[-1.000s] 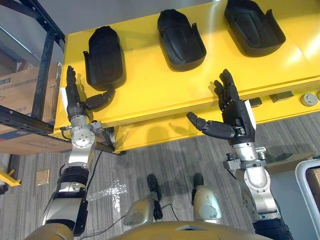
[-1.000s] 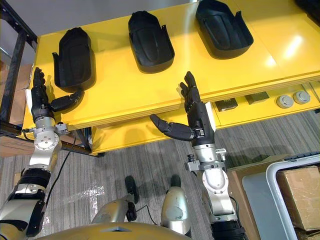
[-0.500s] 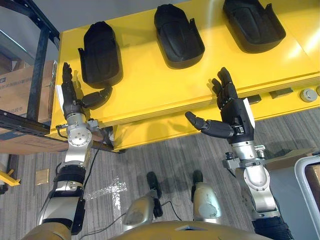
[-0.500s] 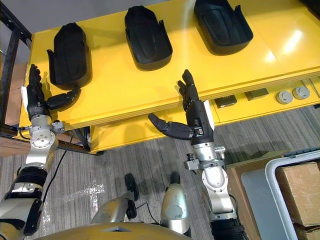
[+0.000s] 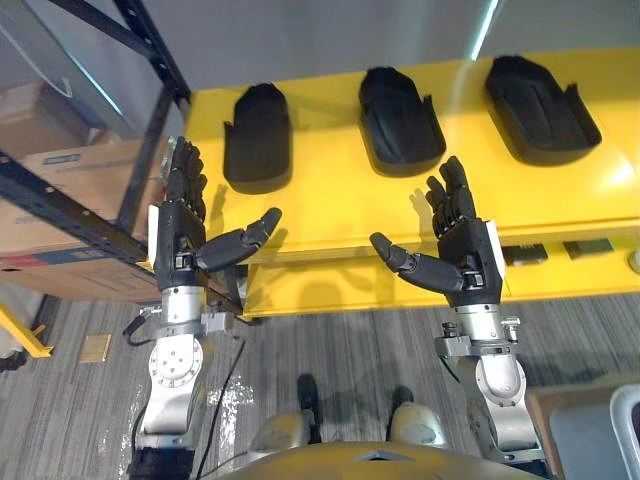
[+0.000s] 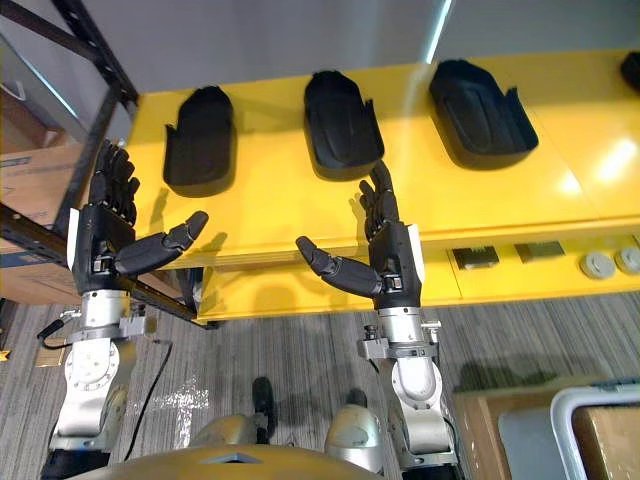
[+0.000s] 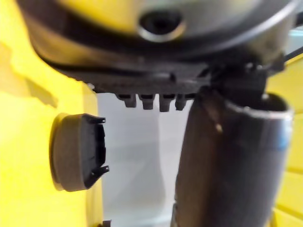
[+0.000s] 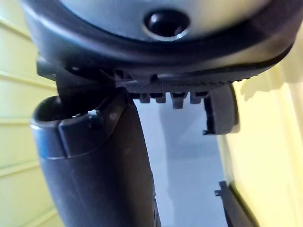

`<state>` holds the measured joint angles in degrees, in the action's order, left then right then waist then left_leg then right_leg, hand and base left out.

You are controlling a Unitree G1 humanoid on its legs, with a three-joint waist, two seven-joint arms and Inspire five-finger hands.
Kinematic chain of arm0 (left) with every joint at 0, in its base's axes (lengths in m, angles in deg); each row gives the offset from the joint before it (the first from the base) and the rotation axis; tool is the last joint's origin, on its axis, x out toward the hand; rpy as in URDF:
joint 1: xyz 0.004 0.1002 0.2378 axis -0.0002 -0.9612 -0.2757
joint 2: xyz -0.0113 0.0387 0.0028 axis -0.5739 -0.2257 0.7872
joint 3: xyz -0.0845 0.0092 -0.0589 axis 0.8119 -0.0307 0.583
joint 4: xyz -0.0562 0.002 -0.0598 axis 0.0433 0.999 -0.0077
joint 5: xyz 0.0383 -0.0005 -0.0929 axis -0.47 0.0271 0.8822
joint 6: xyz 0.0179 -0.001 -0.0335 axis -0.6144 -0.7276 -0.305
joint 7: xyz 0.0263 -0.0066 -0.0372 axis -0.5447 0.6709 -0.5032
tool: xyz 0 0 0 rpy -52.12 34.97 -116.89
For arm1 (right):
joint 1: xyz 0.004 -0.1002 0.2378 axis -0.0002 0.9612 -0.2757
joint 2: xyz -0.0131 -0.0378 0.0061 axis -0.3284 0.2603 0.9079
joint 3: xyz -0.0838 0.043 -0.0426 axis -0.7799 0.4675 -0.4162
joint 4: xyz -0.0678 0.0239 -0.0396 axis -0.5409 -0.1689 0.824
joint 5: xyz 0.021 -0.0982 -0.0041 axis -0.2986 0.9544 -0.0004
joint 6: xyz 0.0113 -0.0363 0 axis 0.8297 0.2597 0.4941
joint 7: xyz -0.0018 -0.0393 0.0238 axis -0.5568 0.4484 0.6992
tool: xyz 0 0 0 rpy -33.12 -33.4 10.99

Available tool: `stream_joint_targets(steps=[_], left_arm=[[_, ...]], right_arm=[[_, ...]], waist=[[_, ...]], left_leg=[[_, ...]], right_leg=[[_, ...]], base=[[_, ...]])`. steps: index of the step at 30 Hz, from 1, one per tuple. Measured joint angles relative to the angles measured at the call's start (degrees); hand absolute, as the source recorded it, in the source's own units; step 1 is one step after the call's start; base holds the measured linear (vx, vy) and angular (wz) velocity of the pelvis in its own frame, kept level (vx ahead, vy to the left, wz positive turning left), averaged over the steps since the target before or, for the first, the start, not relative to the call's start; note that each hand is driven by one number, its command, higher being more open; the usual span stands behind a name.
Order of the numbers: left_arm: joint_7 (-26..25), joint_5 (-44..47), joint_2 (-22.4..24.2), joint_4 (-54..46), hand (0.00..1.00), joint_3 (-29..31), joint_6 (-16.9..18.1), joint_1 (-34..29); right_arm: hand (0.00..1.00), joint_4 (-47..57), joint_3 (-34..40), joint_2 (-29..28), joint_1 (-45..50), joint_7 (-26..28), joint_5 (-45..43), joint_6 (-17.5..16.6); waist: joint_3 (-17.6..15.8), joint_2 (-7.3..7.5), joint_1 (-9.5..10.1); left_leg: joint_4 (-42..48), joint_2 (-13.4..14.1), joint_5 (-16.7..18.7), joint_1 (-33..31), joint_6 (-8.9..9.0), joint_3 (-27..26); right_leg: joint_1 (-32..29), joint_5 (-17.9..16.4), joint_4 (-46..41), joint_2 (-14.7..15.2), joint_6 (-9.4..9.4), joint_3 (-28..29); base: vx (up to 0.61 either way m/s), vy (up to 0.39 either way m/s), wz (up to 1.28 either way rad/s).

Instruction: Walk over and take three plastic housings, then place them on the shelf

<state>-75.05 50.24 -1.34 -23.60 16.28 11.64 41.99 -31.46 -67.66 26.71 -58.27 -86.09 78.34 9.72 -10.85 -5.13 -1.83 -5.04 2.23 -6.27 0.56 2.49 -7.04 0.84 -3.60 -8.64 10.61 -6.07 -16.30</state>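
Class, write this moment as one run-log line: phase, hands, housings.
phase: pre-grasp | left hand: open, empty | right hand: open, empty | black plastic housings: three on yellow table, untouched

Workshop or warehouse: yellow workbench [image 5: 400, 200], steel racking [image 5: 120, 200], cardboard boxes [image 5: 70, 175].

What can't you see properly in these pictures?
Cardboard box: left eye view, the black rack crosses it and the edge cuts it.
Dark thing: right eye view, cut off by the right edge.
Small parts on the lower ledge: right eye view, too small to name.
Plastic housing: left wrist view, blurred.
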Motion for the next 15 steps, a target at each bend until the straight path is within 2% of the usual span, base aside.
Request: stream_joint_targets(steps=[4, 6, 9, 12, 13, 15], left_arm=[[0.48, -0.51, 0.96, -0.35, 1.0, 0.14, 0.26, -4.33], [-1.58, -2.57, 1.06, -0.17, 1.0, 0.29, 0.26, -5.91], [-5.3, -2.87, 2.95, 2.18, 1.0, 3.57, 1.06, -8.43], [-13.26, -6.82, 6.01, 11.8, 1.0, 8.83, 2.27, -10.59], [-14.6, -7.29, 6.51, 14.29, 1.0, 9.64, 2.29, -11.21], [-18.24, -7.03, 7.81, 25.43, 1.0, 10.9, 2.3, -12.49]], right_arm=[[1.0, -3.11, 0.65, -0.12, -0.42, -7.79, 8.72, -0.24], [1.0, -5.26, 2.42, -0.31, -0.35, -11.02, 11.12, -0.27], [1.0, -9.03, 9.36, -1.3, 0.23, -16.86, 11.98, -0.28], [1.0, -14.74, 18.77, -4.66, 1.95, -19.96, -0.49, -1.9], [1.0, -16.23, 20.48, -5.21, 2.5, -20.85, -1.93, -2.36], [1.0, -21.25, 25.41, -7.02, 5.26, -23.89, -5.79, -2.71]], waist=[[2.98, 0.33, 0.65], [3.63, 0.57, 0.89], [4.18, 0.87, 1.64], [5.14, 1.45, 1.65], [5.31, 1.55, 1.66], [5.48, 1.92, 1.66]], left_leg=[[-0.05, 0.0, 0.31, -0.01, 0.13, 1.56], [-0.05, 0.0, 0.4, -0.06, 0.19, 1.89], [-0.06, -0.07, 0.45, -0.11, 0.16, 2.16], [-0.07, -0.31, 0.5, -0.13, -0.06, 2.95], [-0.07, -0.36, 0.42, -0.19, -0.24, 3.09], [-0.07, -0.52, 0.57, -0.13, -0.32, 3.09]], right_leg=[[2.14, 0.32, 1.99, -0.31, -0.38, -1.87], [2.66, 0.53, 2.63, -0.6, -0.53, -2.28], [3.48, 1.37, 4.18, -0.83, -0.64, -2.67], [4.28, 1.44, 4.78, -0.8, -0.74, -3.67], [4.3, 1.44, 4.81, -0.78, -0.74, -3.79], [4.4, 1.3, 4.93, -0.71, -0.6, -3.78]], base=[[0.0, 0.0, 0.24], [0.0, -0.007, 0.09], [0.0, -0.004, 0.07], [0.03, -0.008, 0.12], [0.03, -0.011, 0.09], [0.04, -0.007, 0.01]])
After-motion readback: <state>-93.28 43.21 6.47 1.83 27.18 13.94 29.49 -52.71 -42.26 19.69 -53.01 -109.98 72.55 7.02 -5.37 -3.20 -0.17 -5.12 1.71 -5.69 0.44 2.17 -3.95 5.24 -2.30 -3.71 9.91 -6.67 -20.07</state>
